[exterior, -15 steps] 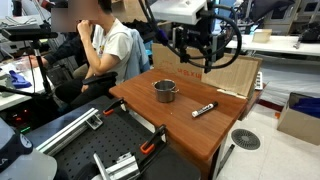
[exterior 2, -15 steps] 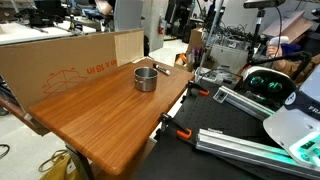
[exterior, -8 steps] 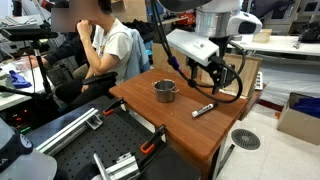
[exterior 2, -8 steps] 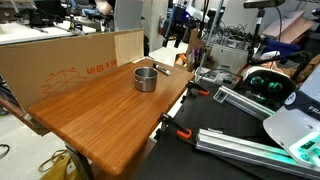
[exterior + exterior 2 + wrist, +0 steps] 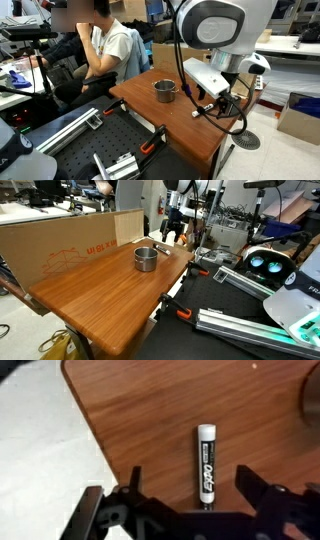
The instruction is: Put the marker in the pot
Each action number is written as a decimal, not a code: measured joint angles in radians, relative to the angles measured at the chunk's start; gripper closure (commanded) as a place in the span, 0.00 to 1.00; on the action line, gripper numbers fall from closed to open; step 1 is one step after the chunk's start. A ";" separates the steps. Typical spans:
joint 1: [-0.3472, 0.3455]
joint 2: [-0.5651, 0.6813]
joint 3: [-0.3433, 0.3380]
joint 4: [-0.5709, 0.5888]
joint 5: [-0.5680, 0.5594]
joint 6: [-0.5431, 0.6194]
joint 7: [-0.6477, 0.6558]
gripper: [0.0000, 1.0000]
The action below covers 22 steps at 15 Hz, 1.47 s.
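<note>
The black marker with a whitish end lies flat on the wooden table, near its corner. In the wrist view it lies between my open fingers, a little right of the middle of my gripper, untouched. In an exterior view my gripper hangs low over the marker. The silver-grey pot stands upright to one side of it, with its short handle showing. The pot also shows nearer the camera than my gripper.
A cardboard box stands along one side of the table. A seated person is behind the table. The table edge and pale floor lie close beside the marker. Metal rails and clamps lie beyond one end.
My arm has swung across and come down from above the cardboard to just over the marker. The marker and pot have not moved.
</note>
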 measured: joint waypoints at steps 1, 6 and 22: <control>-0.005 0.021 0.006 0.023 0.000 -0.009 0.010 0.00; -0.009 0.067 0.024 0.108 -0.001 -0.051 0.054 0.00; 0.000 0.211 0.028 0.279 -0.088 -0.186 0.208 0.73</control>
